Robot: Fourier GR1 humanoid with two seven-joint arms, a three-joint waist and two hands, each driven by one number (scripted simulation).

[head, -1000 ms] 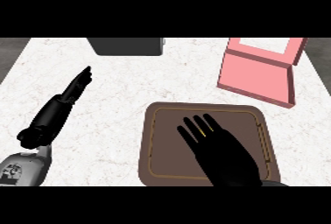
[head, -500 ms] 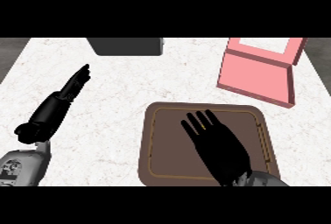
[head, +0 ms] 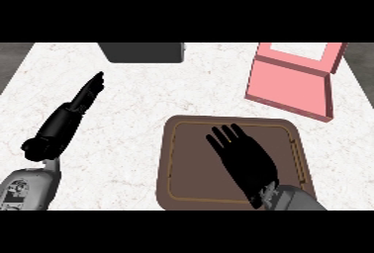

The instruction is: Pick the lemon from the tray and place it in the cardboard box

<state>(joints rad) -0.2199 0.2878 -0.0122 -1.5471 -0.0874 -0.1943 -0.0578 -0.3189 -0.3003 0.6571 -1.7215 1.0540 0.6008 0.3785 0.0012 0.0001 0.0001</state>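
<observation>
White marbled tabletop [head: 146, 99]: right robot hand [head: 245, 158] spread flat over the brown tray [head: 182, 163].
Lemon [head: 228, 139] barely shows under its fingers; closing blind could nudge it away.

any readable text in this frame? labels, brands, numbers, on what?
None readable.
The tray, the pink box and the dark object at the counter's far edge show no print.
The left forearm's grey shell has dark marks, too blurred to read as text.
The right hand covers part of the tray.
</observation>
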